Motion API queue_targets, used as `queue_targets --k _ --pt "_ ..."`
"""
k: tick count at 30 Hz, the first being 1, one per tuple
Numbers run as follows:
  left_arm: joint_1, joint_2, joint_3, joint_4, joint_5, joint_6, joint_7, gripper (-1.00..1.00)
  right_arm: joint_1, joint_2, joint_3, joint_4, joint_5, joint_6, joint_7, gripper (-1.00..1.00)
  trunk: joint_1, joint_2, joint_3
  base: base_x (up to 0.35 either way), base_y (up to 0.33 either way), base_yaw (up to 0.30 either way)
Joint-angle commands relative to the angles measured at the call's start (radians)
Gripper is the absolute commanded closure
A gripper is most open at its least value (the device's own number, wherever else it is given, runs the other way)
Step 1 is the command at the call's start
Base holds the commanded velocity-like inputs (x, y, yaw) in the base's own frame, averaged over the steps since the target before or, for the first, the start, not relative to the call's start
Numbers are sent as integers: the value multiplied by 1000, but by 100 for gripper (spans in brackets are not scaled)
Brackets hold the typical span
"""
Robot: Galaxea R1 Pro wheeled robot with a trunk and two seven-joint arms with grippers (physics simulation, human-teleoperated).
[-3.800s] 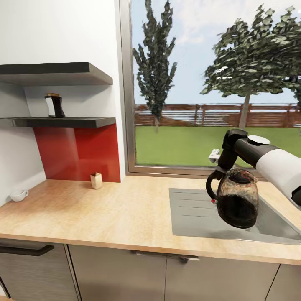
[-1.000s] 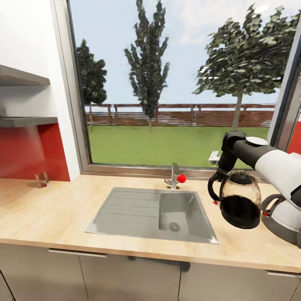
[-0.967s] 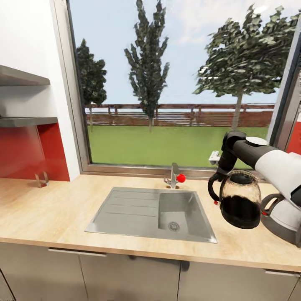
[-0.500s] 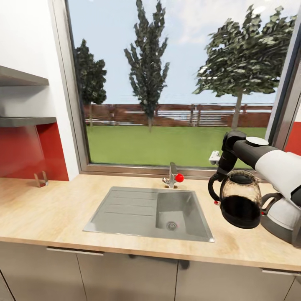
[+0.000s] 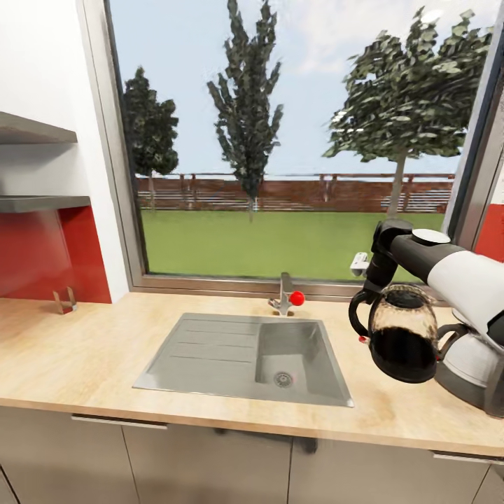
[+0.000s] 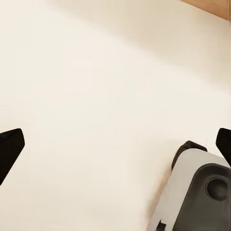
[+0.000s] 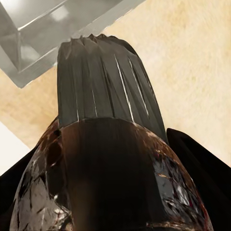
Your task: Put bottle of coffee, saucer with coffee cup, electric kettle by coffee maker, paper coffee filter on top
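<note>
Kettle (image 5: 400,334) upright, handle toward sink (image 5: 245,355); right gripper (image 5: 378,276) clamped on it; left gripper (image 6: 115,144) spread.

The right arm (image 5: 448,269) reaches in from the right edge and carries the electric kettle (image 5: 400,334) by its top, hanging above the kitchen countertop (image 5: 105,350) just right of the inset steel sink (image 5: 210,353); the kettle's black handle faces the sink. Behind the kettle, at the countertop's right end, part of the coffee maker (image 5: 470,367) shows; a tap with a red knob (image 5: 287,297) stands at the sink's back edge under the window, and a small metal stand (image 5: 64,301) sits against the red backsplash at the left.
</note>
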Motion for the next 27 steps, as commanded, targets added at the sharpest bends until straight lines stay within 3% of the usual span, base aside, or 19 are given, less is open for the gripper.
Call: queue_targets --k 1,18,27 --pt "1 -2 7 -1 4 -1 -7 -100 0 -1 3 -3 5 7 5 100 0 0 0 0 -252 0" --pt "1 -4 8 -1 4 -7 -7 -100 0 -2 2 0 -2 7 4 100 0 0 0 0 -24 0" --pt "1 -4 8 0 4 -7 -7 -100 0 -9 0 3 -9 6 3 100 35 -63 -28 0 0 0"
